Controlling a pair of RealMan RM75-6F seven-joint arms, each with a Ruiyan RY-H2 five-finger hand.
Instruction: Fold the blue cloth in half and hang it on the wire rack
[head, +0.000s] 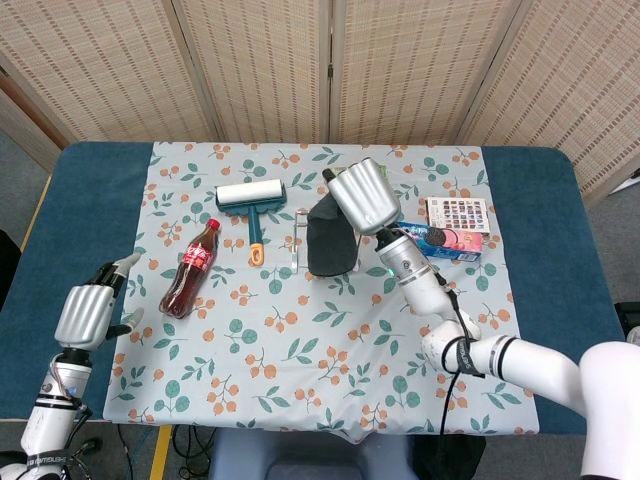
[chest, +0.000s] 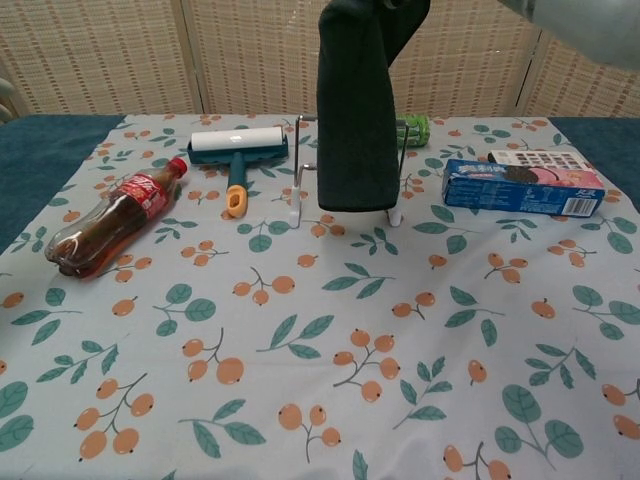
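The dark blue cloth hangs folded from my right hand, which grips its top edge above the wire rack. In the chest view the cloth drapes straight down in front of the rack, hiding most of it; its lower edge is near the rack's feet. Whether the cloth touches the rack's bar I cannot tell. My left hand hovers off the tablecloth at the left, fingers apart, holding nothing.
A cola bottle lies at the left, a lint roller behind it. A green can lies behind the rack. A cookie box and a card of swatches sit to the right.
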